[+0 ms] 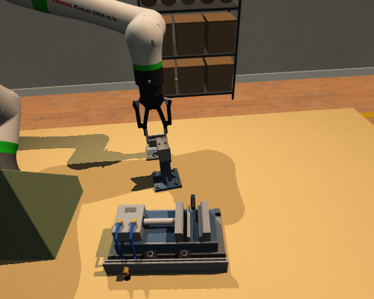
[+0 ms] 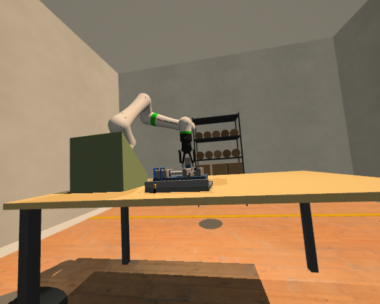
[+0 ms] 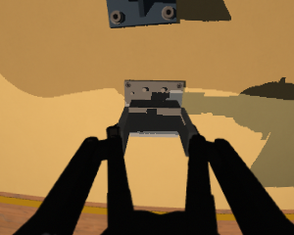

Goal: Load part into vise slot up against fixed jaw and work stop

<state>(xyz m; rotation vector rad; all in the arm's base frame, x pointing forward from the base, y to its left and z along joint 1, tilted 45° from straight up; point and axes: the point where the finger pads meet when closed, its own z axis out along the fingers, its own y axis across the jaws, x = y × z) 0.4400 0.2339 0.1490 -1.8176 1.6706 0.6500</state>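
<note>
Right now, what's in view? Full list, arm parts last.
Table: one, tan, fills the lower part of the top view.
Vise: one, blue-grey base, at the table's near side, jaws apart with nothing between them.
Air cylinder: one, grey, on the vise's left end, two blue hoses.
Work stop: one, black, at the far end of the jaws.
Stand: one, dark blue, bolted behind the vise.
Plate: one, grey, under the gripper.
Block: one, grey, gripped.
Box: one, olive, left.
Shelf rack: one, black, by the back wall, brown boxes.
Arm: one, white, green bands.
Gripper: one, black, shut on the block.
</note>
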